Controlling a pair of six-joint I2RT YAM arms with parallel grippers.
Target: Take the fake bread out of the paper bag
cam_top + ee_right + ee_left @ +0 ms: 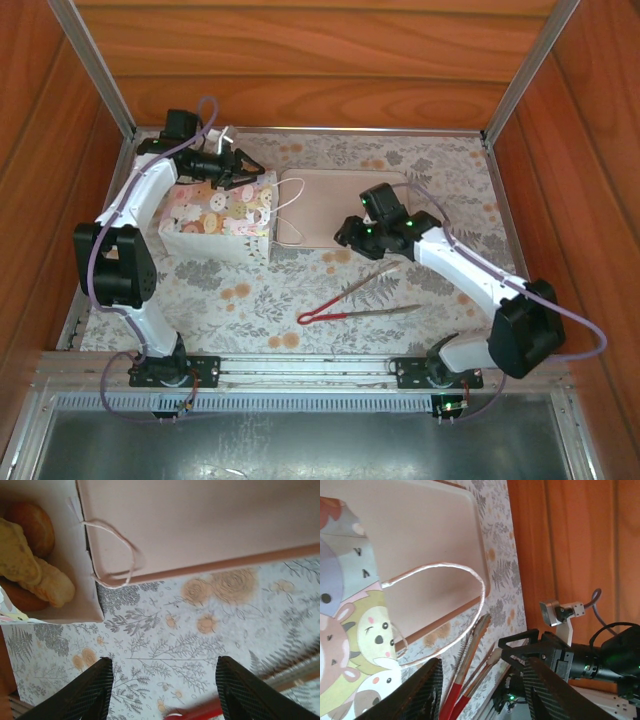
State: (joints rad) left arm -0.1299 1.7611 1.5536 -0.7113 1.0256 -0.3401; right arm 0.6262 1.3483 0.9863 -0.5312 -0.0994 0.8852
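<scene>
We note the beige tray point(325, 205) just ahead of the right claw point(162, 690), whose fingers are spread and empty. The paper bag point(220, 215) lies on its side close beside the left claw point(240, 165), likewise released. The fake bread point(27, 555) rests inside the bag mouth, ahead-left of the right claw.

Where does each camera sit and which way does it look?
Top external: above, behind the bases, looking down at the table; both arms show.
Left wrist: on the left gripper, looking past the animal-printed white paper bag toward the right arm; own fingers show.
Right wrist: on the right gripper, looking down at golden-brown fake bread in the bag's mouth; own fingers show.
Shared: the beige rectangular tray.
</scene>
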